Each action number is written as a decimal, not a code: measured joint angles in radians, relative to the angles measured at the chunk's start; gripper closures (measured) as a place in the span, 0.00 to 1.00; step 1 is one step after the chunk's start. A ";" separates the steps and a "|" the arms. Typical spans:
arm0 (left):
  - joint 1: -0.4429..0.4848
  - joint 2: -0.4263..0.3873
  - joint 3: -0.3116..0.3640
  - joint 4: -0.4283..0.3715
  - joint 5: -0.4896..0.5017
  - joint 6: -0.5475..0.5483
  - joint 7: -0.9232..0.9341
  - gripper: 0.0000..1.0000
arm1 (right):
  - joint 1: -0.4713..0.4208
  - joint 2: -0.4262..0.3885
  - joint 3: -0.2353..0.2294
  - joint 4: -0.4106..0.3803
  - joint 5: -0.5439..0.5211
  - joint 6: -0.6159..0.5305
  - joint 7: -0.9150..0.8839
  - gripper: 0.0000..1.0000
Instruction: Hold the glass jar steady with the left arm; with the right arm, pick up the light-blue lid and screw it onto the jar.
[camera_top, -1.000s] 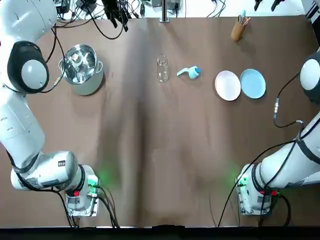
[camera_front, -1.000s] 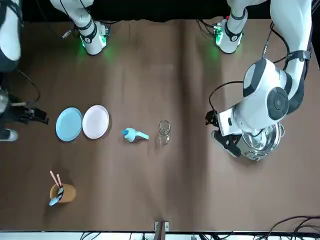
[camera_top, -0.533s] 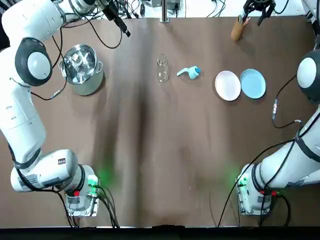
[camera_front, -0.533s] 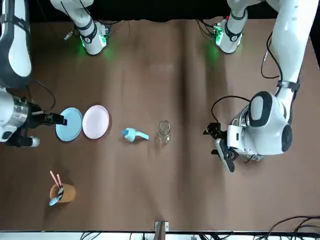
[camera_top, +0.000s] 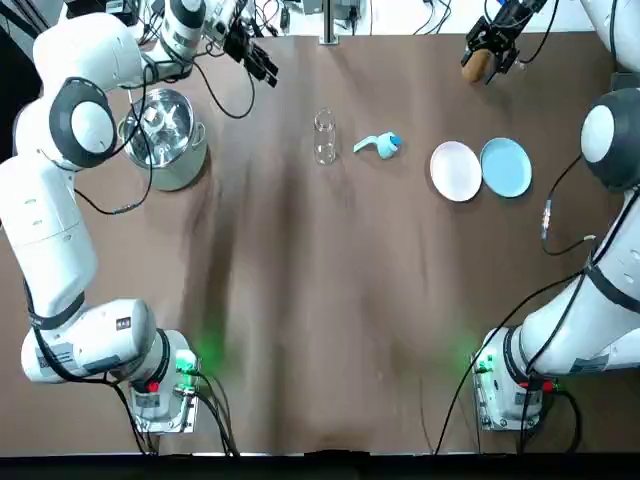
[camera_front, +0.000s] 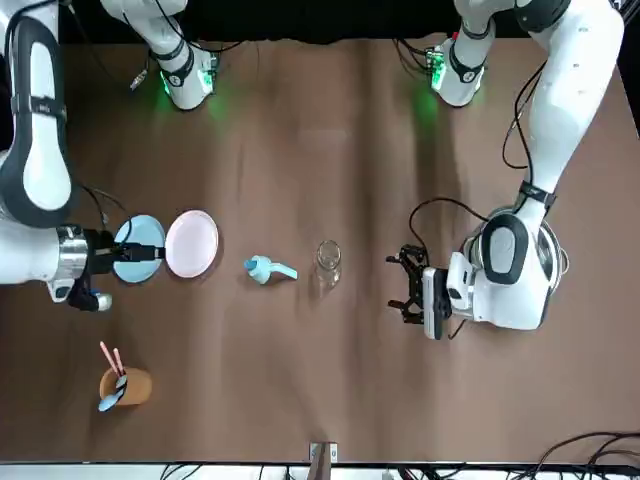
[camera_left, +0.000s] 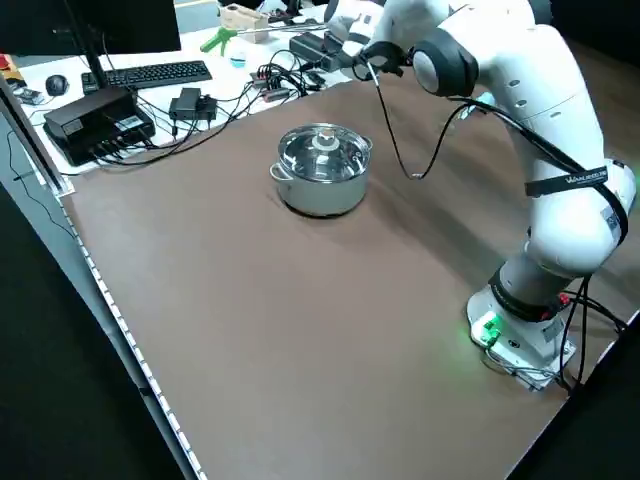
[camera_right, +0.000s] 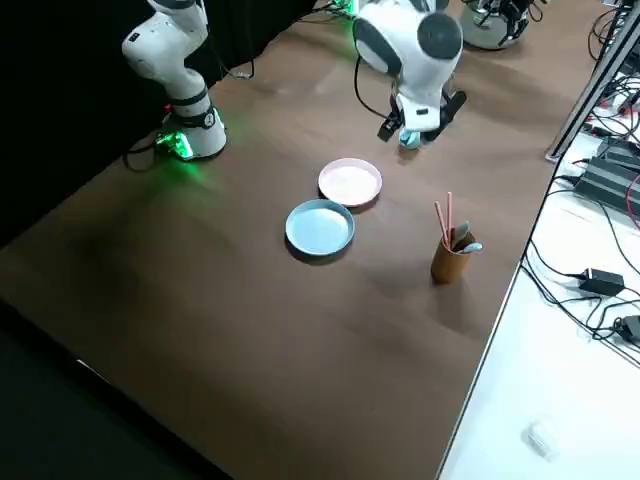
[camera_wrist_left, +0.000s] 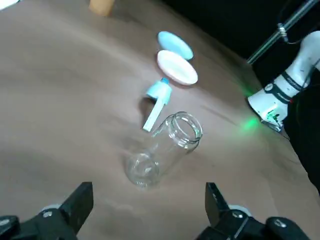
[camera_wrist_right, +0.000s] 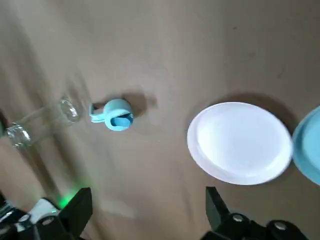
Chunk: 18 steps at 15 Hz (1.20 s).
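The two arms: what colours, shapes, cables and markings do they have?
Both the left arm and right arm have white rounded shells with grey round joint caps, loose black cables and green lights at the bases. The left gripper and right gripper are black.

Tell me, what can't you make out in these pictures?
- Pot: front view, the left arm covers most of it.
- Jar: absent from both side views; the arms stand in front.
- Blue plate: front view, partly behind the right gripper.
- Cup: top view, the right gripper overlaps it.
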 joint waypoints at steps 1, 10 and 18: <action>-0.002 0.016 -0.003 0.000 -0.022 0.000 0.056 0.01 | -0.001 0.016 0.000 -0.002 0.035 0.001 -0.001 0.00; -0.029 0.168 -0.053 -0.002 -0.102 -0.002 0.454 0.01 | 0.003 0.106 0.003 -0.047 0.267 0.043 -0.047 0.00; -0.029 0.245 -0.052 -0.003 -0.257 -0.001 0.716 0.00 | 0.089 0.144 0.010 -0.165 0.323 0.224 -0.192 0.00</action>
